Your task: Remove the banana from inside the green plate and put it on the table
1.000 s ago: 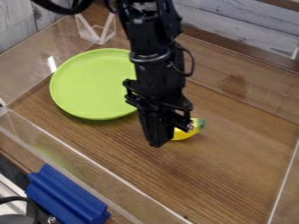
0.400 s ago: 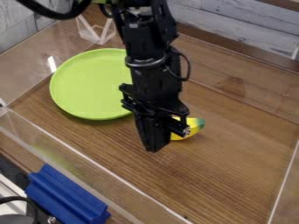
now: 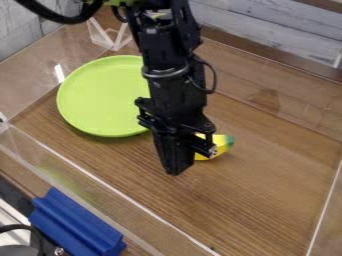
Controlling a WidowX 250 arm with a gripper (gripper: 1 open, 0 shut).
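Since the earlier frame nothing has shifted: jaws closed and empty beside the banana [image 3: 210, 147], low over the tabletop [image 3: 267, 190] just right of the green plate [image 3: 100, 95]; no readable writing.

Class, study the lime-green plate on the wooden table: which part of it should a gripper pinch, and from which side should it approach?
Pinch the green plate at its raised rim, from above on the far-left edge. It lies flat and is too wide to span; the gripper and banana crowd its near-right side.

A bright-yellow banana [image 3: 210, 148] with a dark green tip, a lime-green plate [image 3: 96, 96], a brown wood-grain table [image 3: 261, 190] and a black gripper [image 3: 175, 165] are seen.
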